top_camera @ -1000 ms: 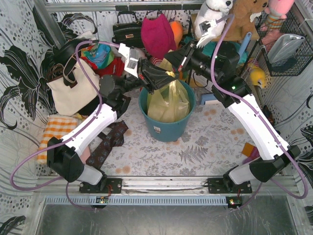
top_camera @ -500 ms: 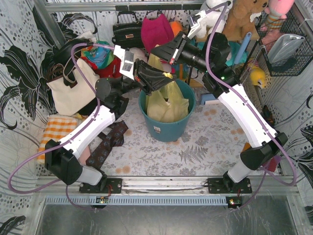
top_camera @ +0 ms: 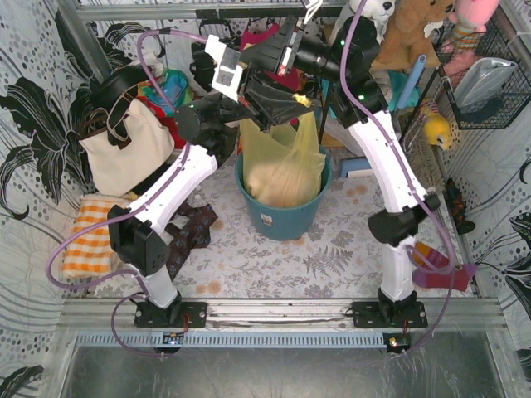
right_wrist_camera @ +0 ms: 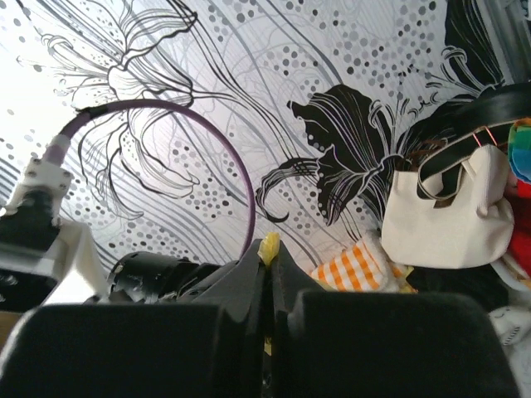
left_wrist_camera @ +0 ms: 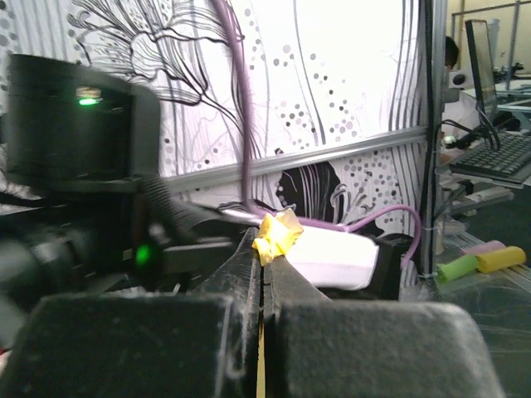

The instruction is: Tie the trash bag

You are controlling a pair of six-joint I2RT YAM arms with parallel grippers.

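Currently pinching a crumpled tuft of the trash bag (top_camera: pixel 286 170) between the left fingers (left_wrist_camera: pixel 264 249), pressed together with no gap. Likewise nipping a small scrap of the same yellow plastic in the right fingers (right_wrist_camera: pixel 270 257), closed tight on it. Holding the bag's top high, thin film drawn taut and upright. Hanging with its bulging lower part down inside the teal bucket (top_camera: pixel 282 217), pale crumpled contents showing through. Standing on the patterned surface (top_camera: pixel 332 257), about midway between the two arms. Off to the left by the wall, well apart: cream tote bag (top_camera: pixel 124 153).
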